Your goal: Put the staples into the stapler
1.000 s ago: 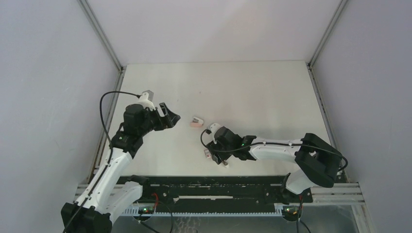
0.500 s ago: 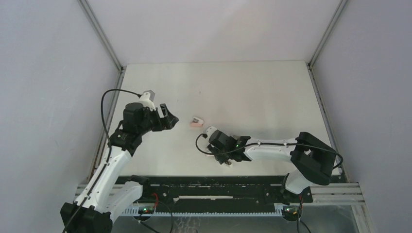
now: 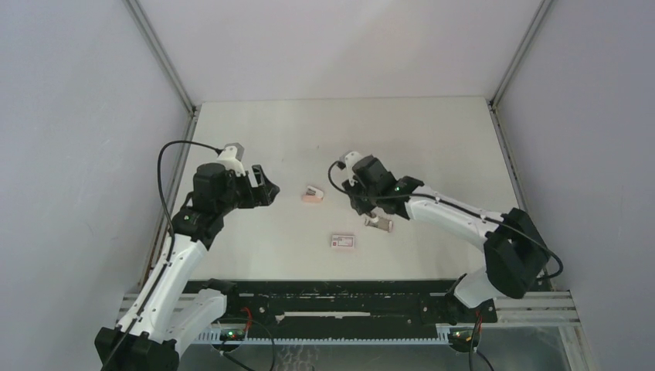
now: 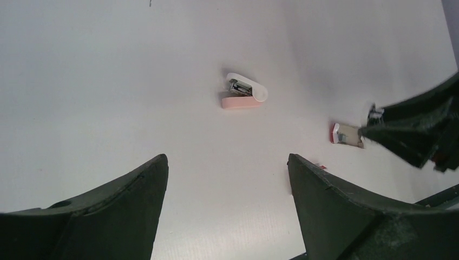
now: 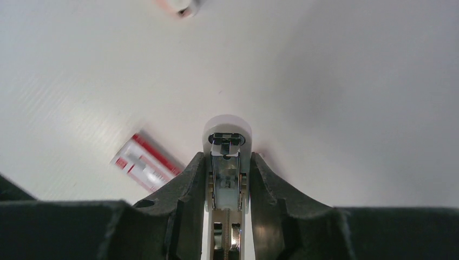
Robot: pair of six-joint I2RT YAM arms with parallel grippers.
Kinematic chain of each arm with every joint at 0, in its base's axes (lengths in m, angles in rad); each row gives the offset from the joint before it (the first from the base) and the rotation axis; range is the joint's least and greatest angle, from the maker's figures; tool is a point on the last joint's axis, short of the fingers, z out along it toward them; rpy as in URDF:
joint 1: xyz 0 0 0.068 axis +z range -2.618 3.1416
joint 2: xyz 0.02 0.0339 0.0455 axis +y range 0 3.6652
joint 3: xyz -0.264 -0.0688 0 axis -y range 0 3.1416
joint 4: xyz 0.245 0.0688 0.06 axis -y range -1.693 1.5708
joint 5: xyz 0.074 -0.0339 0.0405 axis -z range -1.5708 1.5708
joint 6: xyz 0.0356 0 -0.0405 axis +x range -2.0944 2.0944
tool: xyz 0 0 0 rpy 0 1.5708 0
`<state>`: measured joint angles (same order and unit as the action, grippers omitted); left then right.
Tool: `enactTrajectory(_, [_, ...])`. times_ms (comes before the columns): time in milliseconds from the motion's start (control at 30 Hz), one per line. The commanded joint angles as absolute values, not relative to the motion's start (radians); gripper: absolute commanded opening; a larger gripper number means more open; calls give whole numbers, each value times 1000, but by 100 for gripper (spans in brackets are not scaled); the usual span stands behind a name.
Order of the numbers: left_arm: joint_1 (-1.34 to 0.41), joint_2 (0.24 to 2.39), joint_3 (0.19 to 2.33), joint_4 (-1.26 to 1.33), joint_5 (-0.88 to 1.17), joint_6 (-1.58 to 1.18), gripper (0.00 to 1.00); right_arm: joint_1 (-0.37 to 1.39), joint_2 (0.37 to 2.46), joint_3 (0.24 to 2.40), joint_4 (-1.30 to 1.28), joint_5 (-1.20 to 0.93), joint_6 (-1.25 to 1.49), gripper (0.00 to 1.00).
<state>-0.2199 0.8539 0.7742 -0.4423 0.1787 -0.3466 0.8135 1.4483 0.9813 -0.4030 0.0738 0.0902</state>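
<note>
**Ana:** What could bite you from here?

**Me:** Biggest first. The desk [image 3: 417, 139] looks smooth, so I expect anything I nudge to skid. My left end effector [image 3: 263, 188] hangs spread wide and empty just beside the stapler [image 3: 311, 194]. Through its wrist camera I see the stapler [image 4: 244, 93] lying loose, white top over pink base, with metal showing at one end. If I close on it off-centre, I think it will spin away instead of seating.

**Ana:** And the right side?

**Me:** My right end effector [image 3: 372, 218] is pinched on a second, open stapler, near the first and a little toward me. Its own camera shows the fingers [image 5: 187, 179] pressed against both long sides. If both arms meet over the stapler they could knock each other. That's my main worry.

**Ana:** Anything smaller?

**Me:** The white box [image 3: 343, 241] with the red label sits nearer my edge, apart from both. A low sweep of the right arm would drag it along.

**Ana:** And the held stapler itself?

**Me:** It's the touchiest. From the wrist the held stapler reads as a metal channel with a rounded white end, though that close view is foreshortened, so I may be misjudging the shape. Squeeze too hard and I'd guess the piece buckles. Too soft and it swivels in the grip. If it arrives tilted at an unheld stapler, it would just shove the stapler off.
</note>
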Motion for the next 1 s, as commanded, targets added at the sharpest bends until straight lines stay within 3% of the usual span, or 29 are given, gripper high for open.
enactTrajectory(0, [-208, 826, 801, -423, 176, -330, 85, 721, 1571, 1138, -422, 41, -28, 6])
enactTrajectory(300, [-193, 804, 787, -425, 168, -331, 85, 604, 1907, 1420, -504, -103, -235, 6])
enactTrajectory(533, [-171, 817, 790, -423, 186, -333, 85, 588, 2035, 1509, -554, -171, -285, 7])
enactTrajectory(567, [-167, 817, 788, -422, 189, -333, 85, 588, 2046, 1519, -566, -176, -290, 9])
enactTrajectory(767, [-156, 816, 782, -414, 205, -338, 85, 587, 2043, 1541, -572, -188, -284, 43])
enactTrajectory(967, [-155, 802, 779, -413, 200, -336, 85, 576, 1932, 1540, -516, -224, -253, 56])
